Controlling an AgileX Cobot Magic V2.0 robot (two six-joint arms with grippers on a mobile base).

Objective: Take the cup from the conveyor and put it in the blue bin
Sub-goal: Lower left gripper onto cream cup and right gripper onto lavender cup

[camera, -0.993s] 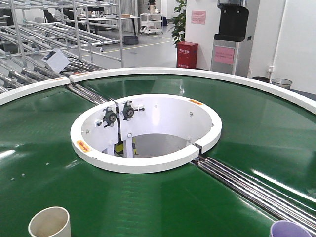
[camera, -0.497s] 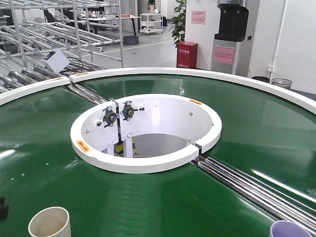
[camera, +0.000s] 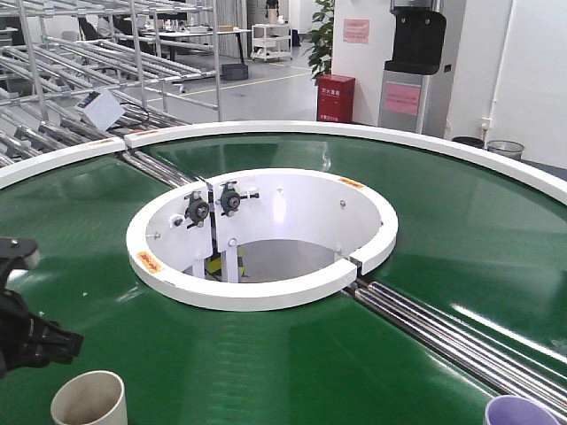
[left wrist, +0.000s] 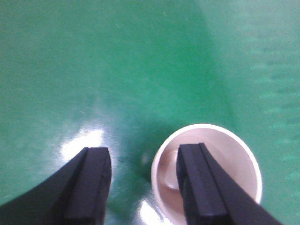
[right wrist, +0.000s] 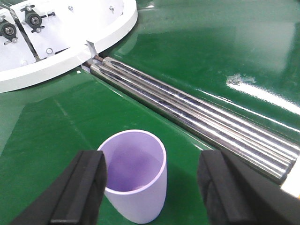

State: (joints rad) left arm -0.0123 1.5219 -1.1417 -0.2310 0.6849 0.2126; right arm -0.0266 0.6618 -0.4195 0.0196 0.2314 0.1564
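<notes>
1. Your left gripper [left wrist: 145,187] has its jaws spread: 1 finger sits over the mouth of the cream cup [left wrist: 220,154], the other over bare belt.
2. Your right gripper [right wrist: 154,192] is spread too, with the purple cup [right wrist: 133,164] between its fingers.
3. The 2 cups stand upright on the conveyor [camera: 310,354], well apart.

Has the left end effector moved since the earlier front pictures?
Yes. The left end effector has come in from the left edge of the front view, rightward toward the white ring, and now hangs open over the cream cup.
</notes>
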